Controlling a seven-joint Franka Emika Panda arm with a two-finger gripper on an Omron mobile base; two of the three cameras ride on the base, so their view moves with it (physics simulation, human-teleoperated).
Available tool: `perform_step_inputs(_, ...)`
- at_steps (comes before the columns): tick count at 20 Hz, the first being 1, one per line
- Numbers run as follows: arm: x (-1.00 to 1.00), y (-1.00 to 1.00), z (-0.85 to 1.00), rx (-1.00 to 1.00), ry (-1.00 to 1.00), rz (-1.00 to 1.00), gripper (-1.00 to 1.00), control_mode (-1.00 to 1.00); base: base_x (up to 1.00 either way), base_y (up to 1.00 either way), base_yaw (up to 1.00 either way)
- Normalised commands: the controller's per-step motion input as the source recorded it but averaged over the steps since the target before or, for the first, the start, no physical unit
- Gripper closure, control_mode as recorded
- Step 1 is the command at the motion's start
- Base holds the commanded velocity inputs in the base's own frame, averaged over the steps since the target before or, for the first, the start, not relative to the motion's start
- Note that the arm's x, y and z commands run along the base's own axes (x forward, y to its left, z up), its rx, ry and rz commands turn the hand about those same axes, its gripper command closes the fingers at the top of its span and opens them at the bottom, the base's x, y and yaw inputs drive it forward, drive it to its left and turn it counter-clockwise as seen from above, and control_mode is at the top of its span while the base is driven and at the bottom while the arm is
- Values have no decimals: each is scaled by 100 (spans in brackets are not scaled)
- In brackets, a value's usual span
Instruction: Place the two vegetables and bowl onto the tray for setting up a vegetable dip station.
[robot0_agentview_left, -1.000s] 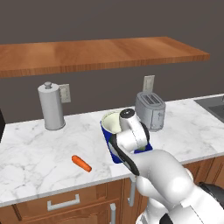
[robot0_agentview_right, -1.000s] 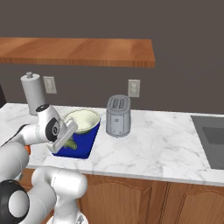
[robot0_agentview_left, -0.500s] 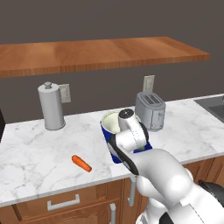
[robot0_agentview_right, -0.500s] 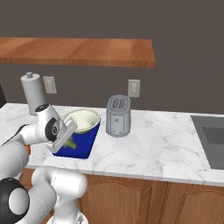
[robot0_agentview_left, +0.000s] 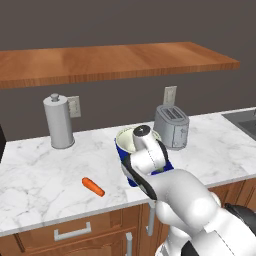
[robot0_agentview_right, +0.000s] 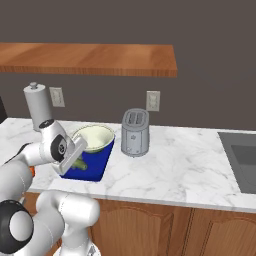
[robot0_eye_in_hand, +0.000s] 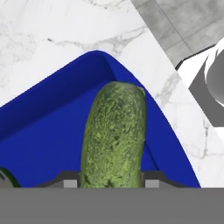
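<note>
Green cucumber (robot0_eye_in_hand: 114, 135) sits clamped between the fingers (robot0_eye_in_hand: 70, 181), poised over the blue tray (robot0_eye_in_hand: 48, 131).

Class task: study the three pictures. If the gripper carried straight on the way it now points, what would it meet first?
Probably the blue tray. The gripper holds the cucumber pointing down over the tray's floor, so the cucumber's tip would likely touch there first, though depth is unclear.

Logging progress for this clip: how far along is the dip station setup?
Done: the bowl sits on the tray. In hand: the pincer holds the cucumber low over the tray's floor, not yet released. Left: the carrot lies on the counter, apart from the tray.
</note>
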Motion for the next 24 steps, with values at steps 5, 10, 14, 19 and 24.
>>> perform_step_inputs(5, 3, 6, -5, -2, 0, 1, -100, -100, 0, 0, 0)
perform_step_inputs(10, 1, 1, -5, -2, 0, 2, -100, -100, 0, 0, 0)
perform_step_inputs(14, 0, 0, -3, -2, 0, 2, -100, -100, 0, 0, 0)
perform_step_inputs(19, 0, 0, -1, -2, 0, 1, -100, -100, 0, 0, 0)
perform_step_inputs(24, -1, 5, 3, 0, 0, 0, -100, -100, 0, 0, 0)
